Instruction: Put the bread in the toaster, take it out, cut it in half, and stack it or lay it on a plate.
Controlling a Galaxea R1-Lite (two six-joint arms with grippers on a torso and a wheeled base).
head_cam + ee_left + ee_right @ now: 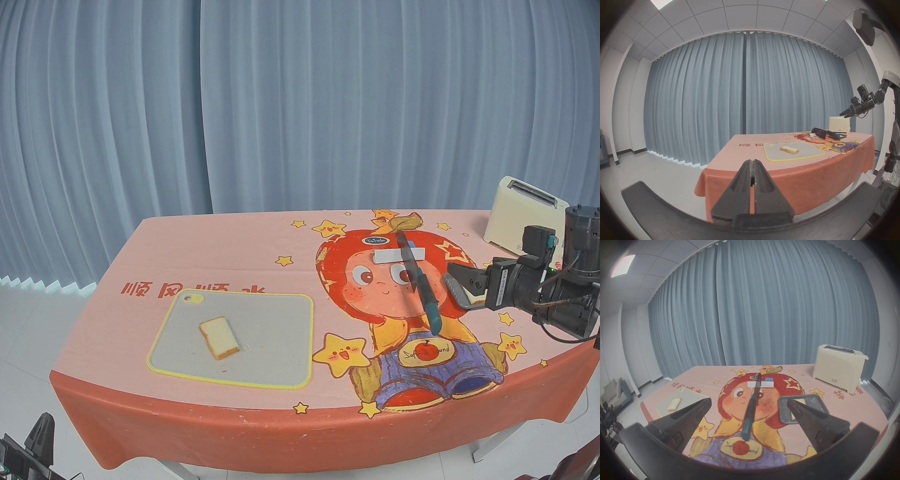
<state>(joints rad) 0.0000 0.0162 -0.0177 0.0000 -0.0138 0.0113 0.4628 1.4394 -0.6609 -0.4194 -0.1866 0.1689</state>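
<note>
One empty right hand [748,402], jaws wide.

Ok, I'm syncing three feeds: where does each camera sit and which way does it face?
Head view: high up, looking down on the table; right gripper at its right.
Left wrist view: low off the table's near-left corner, facing across it; shut left gripper in front.
Right wrist view: above the table, facing the curtain; own open fingers in front.
All share: bread, knife, toaster.
</note>
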